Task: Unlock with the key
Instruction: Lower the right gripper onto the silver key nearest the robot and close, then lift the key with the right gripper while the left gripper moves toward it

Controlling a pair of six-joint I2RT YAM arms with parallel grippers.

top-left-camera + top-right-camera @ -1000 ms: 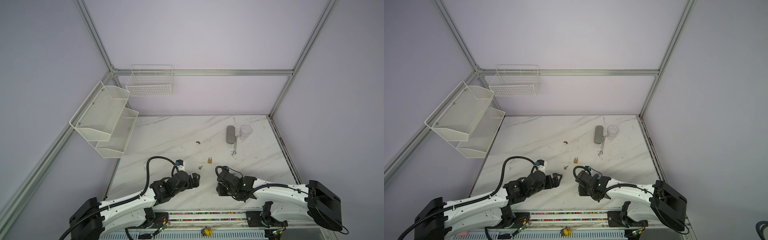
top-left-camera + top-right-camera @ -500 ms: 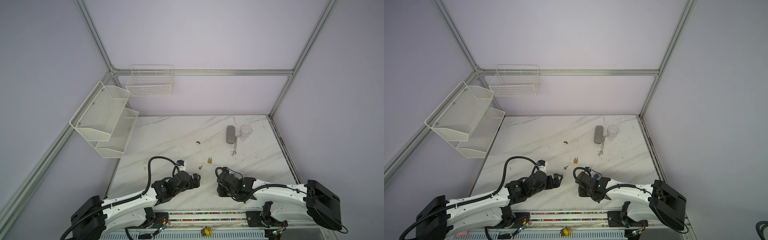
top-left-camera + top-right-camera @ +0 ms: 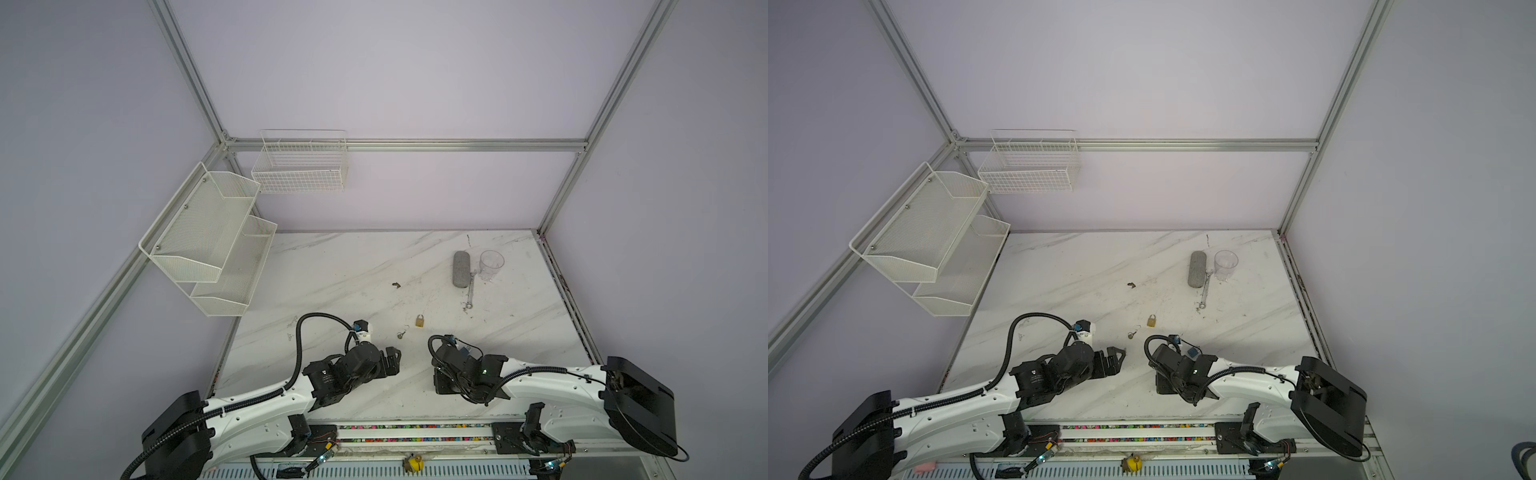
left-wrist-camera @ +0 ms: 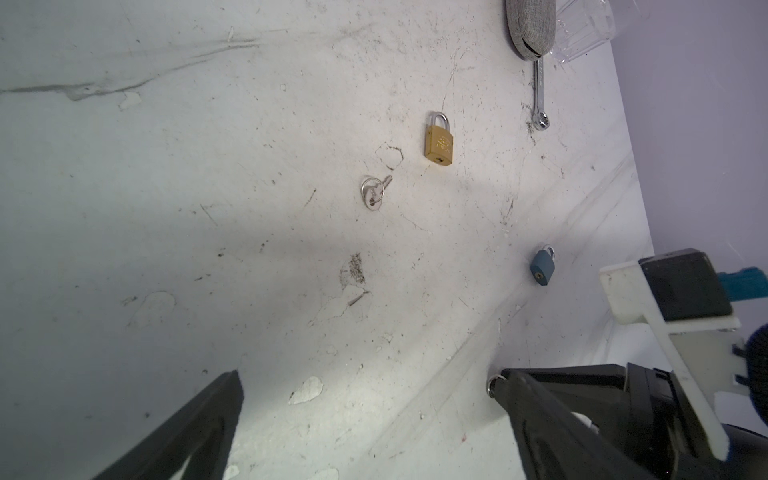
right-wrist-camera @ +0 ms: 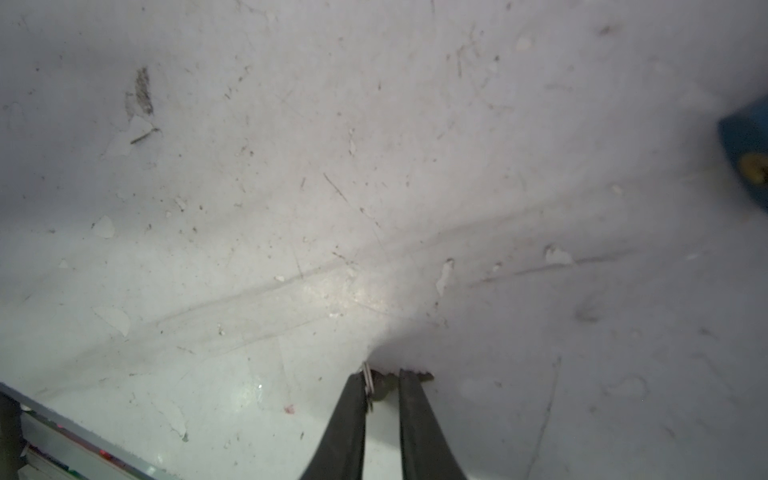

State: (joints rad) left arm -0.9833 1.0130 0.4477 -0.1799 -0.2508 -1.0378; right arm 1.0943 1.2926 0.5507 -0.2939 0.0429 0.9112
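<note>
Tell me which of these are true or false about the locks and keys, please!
The gold padlock lies flat on the table. True.
The left end effector is shut. False: its fingers stand wide open, holding nothing.
A blue padlock is on the table too. True.
The ringed key sticks in the gold padlock. False: it lies apart, beside it.
The clear cup lies tipped over. False: it stands upright.

The bench (image 4: 208,208) is white marble-look, scuffed and chipped. The padlock (image 4: 439,145) looks brushed brass with a shiny steel shackle (image 4: 438,114); the pouch (image 4: 530,25) grey woven cloth.
</note>
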